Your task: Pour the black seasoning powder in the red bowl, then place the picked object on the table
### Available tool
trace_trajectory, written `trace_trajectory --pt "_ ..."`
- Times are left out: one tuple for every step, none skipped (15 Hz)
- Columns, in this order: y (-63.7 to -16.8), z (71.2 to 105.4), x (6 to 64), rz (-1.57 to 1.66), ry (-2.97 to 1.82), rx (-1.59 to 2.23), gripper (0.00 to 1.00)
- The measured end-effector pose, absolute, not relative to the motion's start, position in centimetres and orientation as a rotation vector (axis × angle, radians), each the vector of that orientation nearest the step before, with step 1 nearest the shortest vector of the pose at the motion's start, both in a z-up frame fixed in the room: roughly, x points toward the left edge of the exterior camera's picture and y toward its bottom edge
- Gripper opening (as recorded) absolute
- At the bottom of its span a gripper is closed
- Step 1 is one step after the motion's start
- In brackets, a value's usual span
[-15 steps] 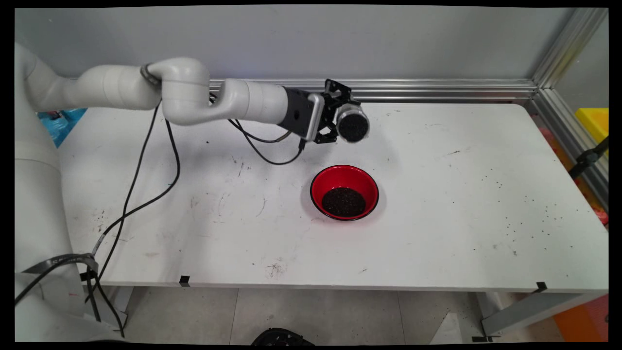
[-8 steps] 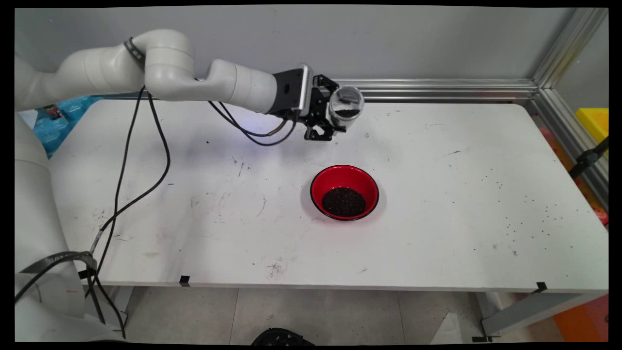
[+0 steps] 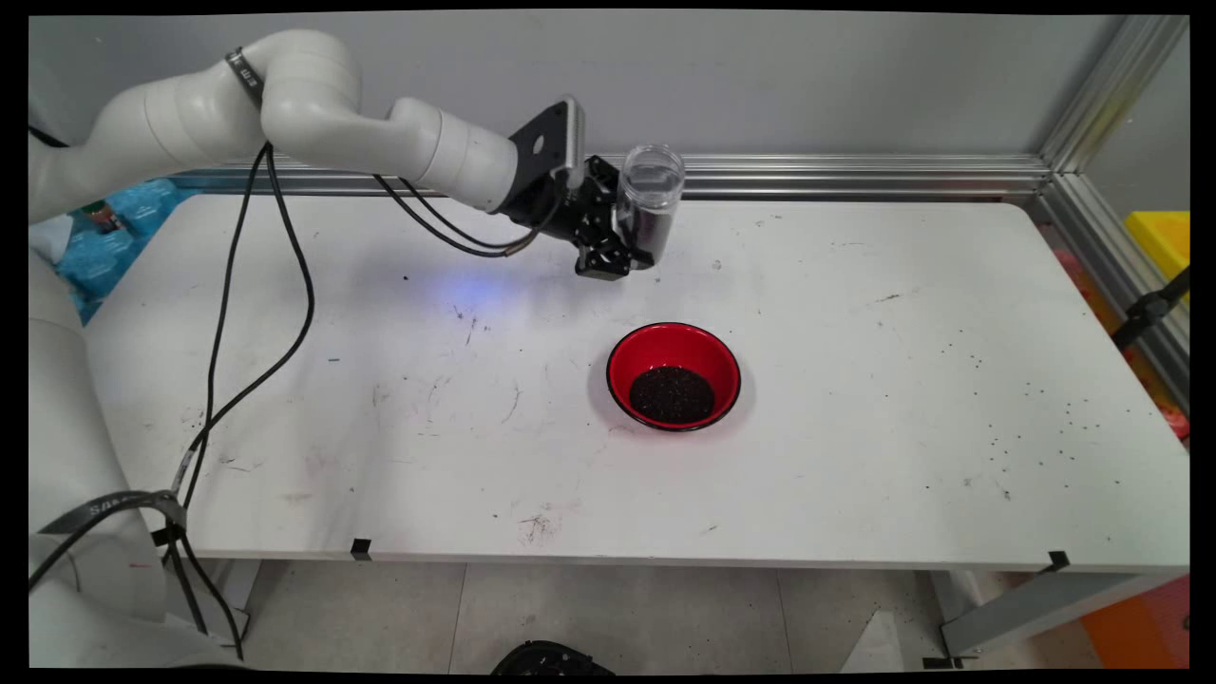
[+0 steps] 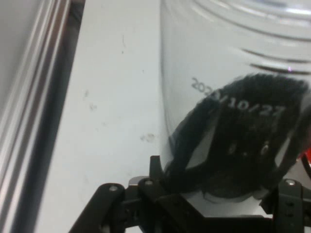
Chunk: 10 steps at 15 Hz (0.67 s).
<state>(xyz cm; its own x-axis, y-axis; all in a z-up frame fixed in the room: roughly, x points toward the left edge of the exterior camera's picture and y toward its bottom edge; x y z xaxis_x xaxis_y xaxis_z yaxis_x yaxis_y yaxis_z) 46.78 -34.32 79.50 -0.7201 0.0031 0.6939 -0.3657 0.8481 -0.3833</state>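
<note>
gripper: the gripper point(image 3: 627, 237) is clamped on a jar point(image 3: 650, 199) and holds it above the far side of the table point(image 3: 855, 427), near the rail point(image 3: 855, 176).
jar: clear plastic, round, ribbed near the open mouth, roughly upright; a printed date shows on its wall point(image 4: 238, 99) in the hand view.
contents: dark fine grains point(image 4: 243, 141) sit low in the jar, heaped to one side.
bowl: a red bowl point(image 3: 674, 375) with a dark rim stands on the table nearer the camera than the jar, well apart from it, with a mound of the same dark grains point(image 3: 672, 394) in its middle.
handling: the smooth wall looks slippery, so a firm, level grip would likely keep the loose grains in.
table: white, flat, scuffed, with stray specks toward its right.
cables: black cables point(image 3: 275, 313) hang from the arm.
</note>
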Motion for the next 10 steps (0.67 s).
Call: trace_trajectory --pt "-34.5 79.3 47.2 0.624 -2.293 0.308 0.0" --pt "-34.8 79.1 47.5 0.595 -2.287 0.347 0.0" --pt "-35.2 78.8 47.8 0.563 -2.28 0.39 0.0" --pt "-35.6 78.5 48.1 0.536 -2.269 0.432 0.0" --pt "-36.1 78.2 48.3 0.515 -2.259 0.462 0.0" --pt "-36.3 78.0 48.4 0.503 -2.252 0.48 0.0" --pt "-36.8 77.7 48.5 0.486 -2.241 0.501 0.0" --pt "-37.2 77.3 48.5 0.468 -2.23 0.52 0.0" --pt "-37.6 76.9 48.5 0.45 -2.219 0.54 0.0" --pt "-37.9 76.4 48.5 0.435 -2.21 0.554 0.0"
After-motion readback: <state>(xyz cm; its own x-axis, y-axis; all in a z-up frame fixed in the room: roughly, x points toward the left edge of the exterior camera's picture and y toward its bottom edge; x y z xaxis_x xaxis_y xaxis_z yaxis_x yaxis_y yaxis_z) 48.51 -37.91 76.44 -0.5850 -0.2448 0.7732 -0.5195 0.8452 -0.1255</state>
